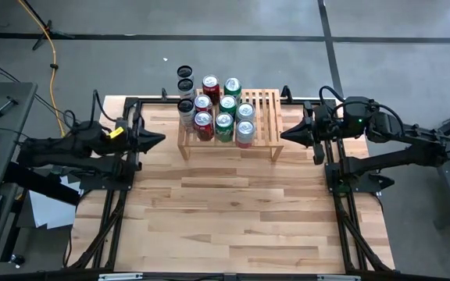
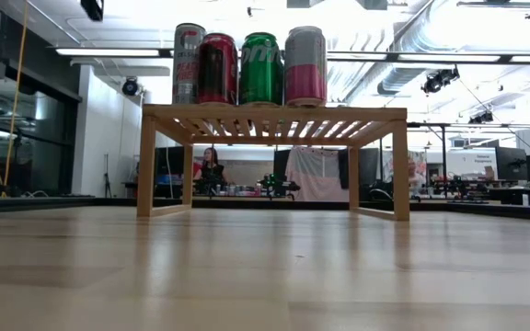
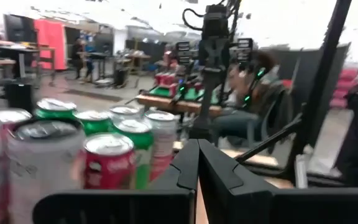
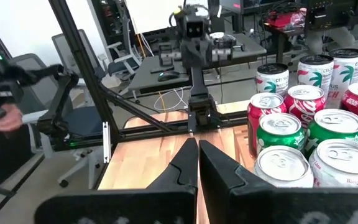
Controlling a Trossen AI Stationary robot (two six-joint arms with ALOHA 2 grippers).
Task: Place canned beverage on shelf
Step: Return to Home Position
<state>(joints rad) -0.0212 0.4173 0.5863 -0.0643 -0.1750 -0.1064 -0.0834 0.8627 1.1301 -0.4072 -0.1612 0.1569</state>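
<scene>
The light-wood slatted shelf stands at the table's far middle on its short side legs. Several cans, red, green and silver-pink, stand upright on its left part; three more cans stand in a row on its left edge. The cans also show in the low view and in both wrist views. My left gripper is shut and empty, left of the shelf. My right gripper is shut and empty, right of the shelf.
The shelf's right part carries nothing. Bare wooden table lies in front of the shelf. A person sits beyond the table's right side, and another person is far off in the room.
</scene>
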